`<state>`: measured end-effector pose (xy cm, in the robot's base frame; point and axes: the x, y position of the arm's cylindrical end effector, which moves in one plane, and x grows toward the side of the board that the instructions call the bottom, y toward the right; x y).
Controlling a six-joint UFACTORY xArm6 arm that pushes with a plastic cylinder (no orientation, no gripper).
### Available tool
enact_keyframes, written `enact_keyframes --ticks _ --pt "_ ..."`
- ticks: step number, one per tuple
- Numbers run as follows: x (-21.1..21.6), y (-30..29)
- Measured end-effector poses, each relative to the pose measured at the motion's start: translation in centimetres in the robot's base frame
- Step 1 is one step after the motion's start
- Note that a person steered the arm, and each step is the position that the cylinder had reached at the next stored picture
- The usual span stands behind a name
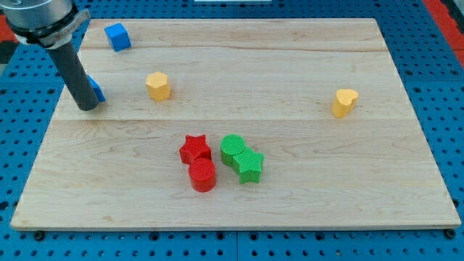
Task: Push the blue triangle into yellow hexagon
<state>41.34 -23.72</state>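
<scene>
My tip [87, 106] rests by the counter's [304, 65] left edge, touching the mostly hidden blue triangle [97, 91]; the yellow hexagon [157, 85] sits near. No claw exists.

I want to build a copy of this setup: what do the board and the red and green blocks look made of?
Board: pale wood, probably glued planks, with visible grain and seams; matte. Red star, red cylinder, green cylinder and green star: likely plastic, possibly 3D-printed, given the uniform saturated colour and faintly ribbed tops.
</scene>
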Motion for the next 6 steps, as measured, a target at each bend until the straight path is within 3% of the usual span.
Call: enact_keyframes --ticks 2,3,4,6 --pt "0.0 -6.8" --pt "-1.5 -5.6" --pt "-2.4 -2.8" --pt "-2.4 8.6"
